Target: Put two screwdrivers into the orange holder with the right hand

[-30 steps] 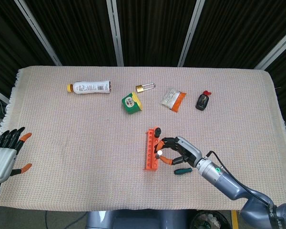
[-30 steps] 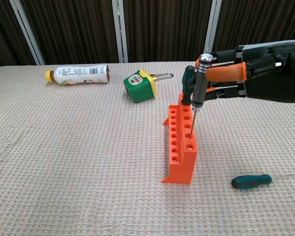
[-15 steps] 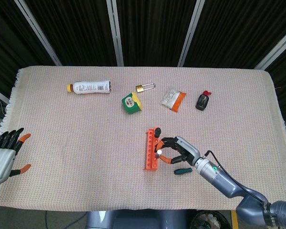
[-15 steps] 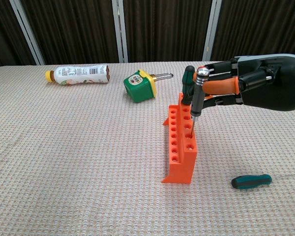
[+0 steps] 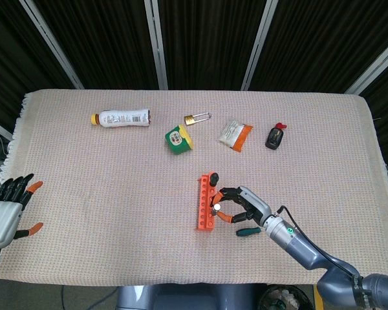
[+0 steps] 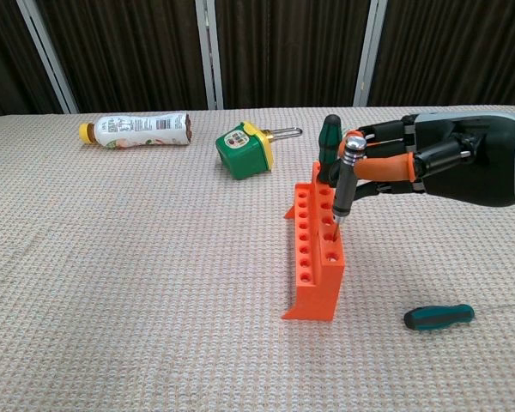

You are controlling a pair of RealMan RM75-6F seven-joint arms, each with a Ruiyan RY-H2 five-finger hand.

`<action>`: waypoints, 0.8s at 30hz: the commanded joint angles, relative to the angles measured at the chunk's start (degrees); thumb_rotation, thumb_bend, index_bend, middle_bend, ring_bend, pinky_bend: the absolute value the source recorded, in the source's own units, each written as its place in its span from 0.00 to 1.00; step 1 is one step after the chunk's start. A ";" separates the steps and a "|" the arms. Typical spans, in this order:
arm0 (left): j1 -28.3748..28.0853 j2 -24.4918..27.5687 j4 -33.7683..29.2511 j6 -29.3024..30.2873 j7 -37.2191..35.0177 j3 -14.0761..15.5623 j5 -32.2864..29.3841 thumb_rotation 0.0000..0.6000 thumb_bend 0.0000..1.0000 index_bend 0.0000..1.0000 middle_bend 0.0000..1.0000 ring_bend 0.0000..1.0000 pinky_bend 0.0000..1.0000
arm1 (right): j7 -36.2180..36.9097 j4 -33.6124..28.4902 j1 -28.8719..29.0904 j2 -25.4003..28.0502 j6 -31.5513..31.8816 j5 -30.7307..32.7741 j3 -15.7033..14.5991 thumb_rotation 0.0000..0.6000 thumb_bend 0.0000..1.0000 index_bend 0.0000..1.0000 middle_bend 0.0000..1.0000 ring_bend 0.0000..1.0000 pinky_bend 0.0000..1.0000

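One silver screwdriver (image 6: 343,184), pinched by the right hand (image 6: 429,163) fingers (image 6: 382,167), could be jammed if tilted in the orange holder (image 6: 316,257).

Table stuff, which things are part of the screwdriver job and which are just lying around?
Job: orange holder, grey screwdriver held by right hand, green-handled screwdriver standing in the holder, teal screwdriver.
Lying about: bottle, padlock, green box, snack packet, small black item.

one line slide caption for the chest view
Right hand lowers a silver-capped screwdriver into the orange holder.
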 commanded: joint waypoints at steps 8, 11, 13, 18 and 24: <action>-0.04 0.05 0.03 -0.14 -0.39 0.09 0.13 1.00 0.14 0.13 0.00 0.00 0.00 | -2.02 0.62 -0.77 -1.22 0.73 0.23 -0.21 1.00 0.38 0.65 0.42 0.23 0.21; 0.02 0.12 0.11 -0.08 -0.49 0.08 0.07 1.00 0.14 0.13 0.00 0.00 0.00 | -2.32 0.79 -0.99 -1.63 0.99 0.47 -0.11 1.00 0.34 0.65 0.41 0.23 0.21; 0.05 0.11 0.13 -0.08 -0.54 0.09 0.03 1.00 0.14 0.13 0.00 0.00 0.00 | -2.55 0.84 -1.05 -1.75 1.04 0.50 -0.08 1.00 0.32 0.65 0.41 0.22 0.20; 0.07 0.09 0.21 -0.14 -0.62 0.16 0.06 1.00 0.14 0.13 0.00 0.00 0.00 | -2.88 0.80 -1.28 -1.83 1.02 0.59 0.03 1.00 0.27 0.65 0.41 0.22 0.20; 0.00 0.03 0.28 -0.23 -0.68 0.16 0.17 1.00 0.14 0.13 0.00 0.00 0.00 | -2.91 0.93 -1.55 -1.98 0.91 0.67 0.15 1.00 0.25 0.64 0.40 0.22 0.19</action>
